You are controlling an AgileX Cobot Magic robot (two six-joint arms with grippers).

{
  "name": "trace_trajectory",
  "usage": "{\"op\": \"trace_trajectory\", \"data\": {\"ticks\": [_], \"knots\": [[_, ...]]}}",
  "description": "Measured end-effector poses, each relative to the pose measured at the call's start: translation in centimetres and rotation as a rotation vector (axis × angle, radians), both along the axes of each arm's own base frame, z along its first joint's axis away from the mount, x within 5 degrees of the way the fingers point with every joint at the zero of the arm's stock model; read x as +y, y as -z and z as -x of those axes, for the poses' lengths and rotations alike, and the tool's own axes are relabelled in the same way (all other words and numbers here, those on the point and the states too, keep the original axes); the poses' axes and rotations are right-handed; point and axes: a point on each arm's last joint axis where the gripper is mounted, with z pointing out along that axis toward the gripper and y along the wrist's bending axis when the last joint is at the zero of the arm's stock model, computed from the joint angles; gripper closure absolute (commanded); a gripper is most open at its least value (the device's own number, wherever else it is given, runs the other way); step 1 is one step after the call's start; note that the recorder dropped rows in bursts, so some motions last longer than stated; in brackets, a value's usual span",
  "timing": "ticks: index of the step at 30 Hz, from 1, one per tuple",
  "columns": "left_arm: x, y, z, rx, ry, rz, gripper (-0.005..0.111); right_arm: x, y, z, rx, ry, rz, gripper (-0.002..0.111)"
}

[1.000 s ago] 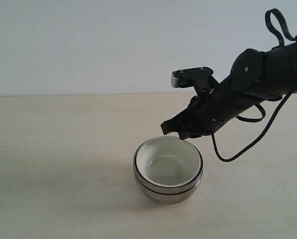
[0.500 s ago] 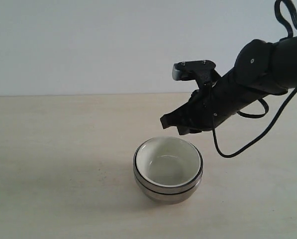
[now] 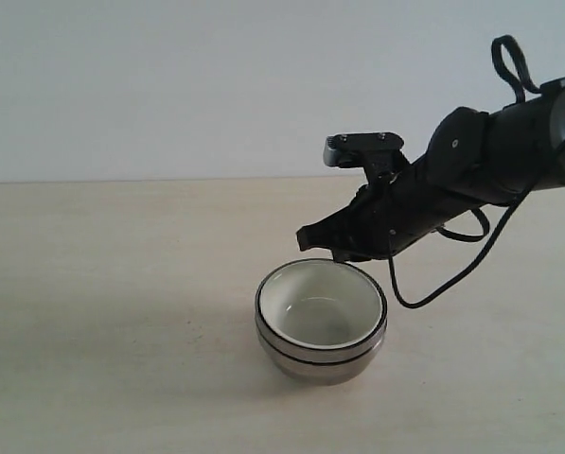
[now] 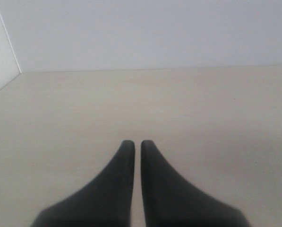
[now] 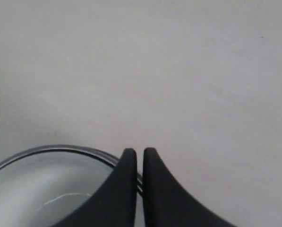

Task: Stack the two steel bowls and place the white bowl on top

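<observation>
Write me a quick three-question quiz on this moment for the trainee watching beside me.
1. True or false: the white bowl sits nested inside the stacked steel bowls.
2. The right gripper is: A) shut on the white bowl's rim; B) shut and holding nothing; C) wide open.
3. Fill in: the left gripper has its jaws ____ and holds nothing.
Key: 1 true; 2 B; 3 shut.
</observation>
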Motion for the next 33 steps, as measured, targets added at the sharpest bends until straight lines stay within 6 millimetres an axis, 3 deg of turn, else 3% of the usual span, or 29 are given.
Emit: {"op": "trace_trajectory", "data": {"ticks": [12, 14, 17, 20, 25, 33], "knots": [[0.0, 0.0, 0.0, 0.000, 0.000, 0.000, 0.103, 1.3, -0.9, 0.2, -0.046, -0.029, -0.013, 0.108], [0.0, 0.0, 0.0, 0.000, 0.000, 0.000, 0.103, 1.1, -2.5, 0.5, -0.081, -0.040, -0.023, 0.108], [0.0, 0.0, 0.0, 0.000, 0.000, 0.000, 0.103, 0.6, -6.8, 1.6, -0.186, -0.071, -0.051, 0.108], [0.0, 0.0, 0.0, 0.000, 0.000, 0.000, 0.103, 0.1, -9.7, 2.7, -0.250, -0.090, -0.068, 0.108], [0.0, 0.0, 0.0, 0.000, 0.000, 0.000, 0.103, -2.3, -15.3, 6.8, -0.424, -0.073, -0.127, 0.108], [0.0, 0.0, 0.0, 0.000, 0.000, 0.000, 0.103, -6.0, -18.3, 12.9, -0.594, -0.029, -0.189, 0.108]]}}
